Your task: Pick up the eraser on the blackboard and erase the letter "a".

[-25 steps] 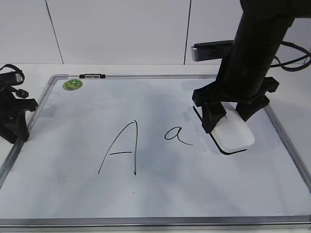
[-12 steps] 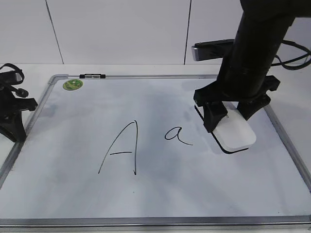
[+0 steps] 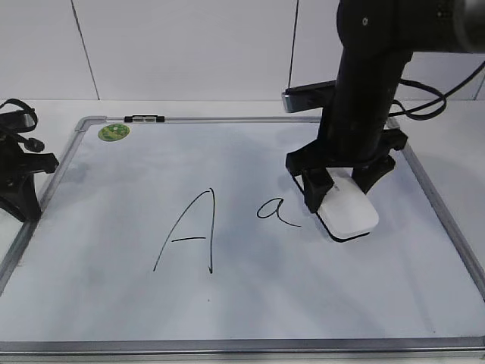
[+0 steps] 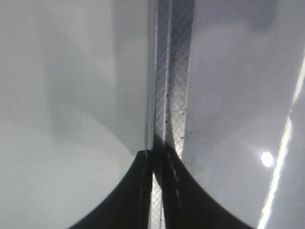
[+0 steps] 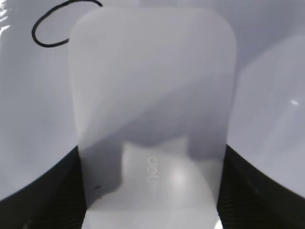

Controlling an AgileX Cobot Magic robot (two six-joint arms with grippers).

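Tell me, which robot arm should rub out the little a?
The right gripper: it grips the eraser just beside the letter "a". The left gripper sits shut off the blackboard's left edge.

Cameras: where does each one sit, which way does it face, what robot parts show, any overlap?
Exterior: front of the blackboard, slanting down; shows both arms, the right pincer on the eraser.
Left wrist: on the left arm, facing down at the board's frame; closed left pincer tips at bottom.
Right wrist: on the right arm, facing down over the eraser; fingers flank it.
Shared: exterior and right wrist both show eraser and letter "a".
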